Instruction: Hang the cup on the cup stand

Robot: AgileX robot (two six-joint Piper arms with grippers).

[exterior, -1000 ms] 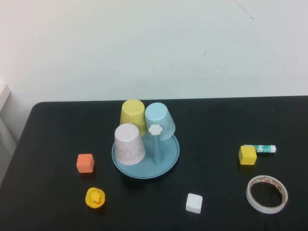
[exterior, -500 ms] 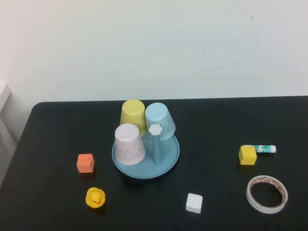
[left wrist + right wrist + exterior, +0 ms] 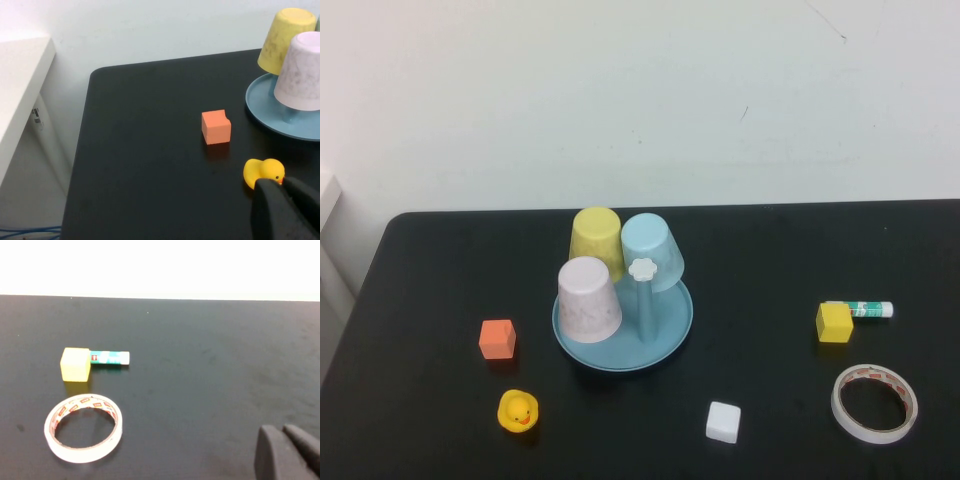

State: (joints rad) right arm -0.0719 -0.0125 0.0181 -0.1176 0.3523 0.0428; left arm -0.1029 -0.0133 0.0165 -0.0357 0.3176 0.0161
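Sitting at the left of the matte black bench [image 3: 440,420] in the high view are a soft-looking orange cube [image 3: 497,338] and, lower, a glossy yellow rubber duck [image 3: 518,411]; at the frame's centre the cup stand [image 3: 665,335], a round smooth teal plastic dish, carries three upturned tapered tumblers; the speckled pale pink-white cup [image 3: 588,299] is at its front left, the yellow cup [image 3: 597,242] behind it, and the cup [image 3: 653,251], plain light blue plastic, hangs tilted on a peg at the back right, beside a free peg with a white flower knob [image 3: 643,268]; lower centre lies a white cube [image 3: 723,421]; at the right are a yellow cube [image 3: 835,323] touching a glue stick [image 3: 866,310], with a tape ring [image 3: 874,402] below; the left gripper [image 3: 287,212] shows at its wrist view's lower right, near the duck, fingers together; the right gripper [image 3: 287,452] shows at its view's lower right over bare bench, fingers likewise closed on nothing.
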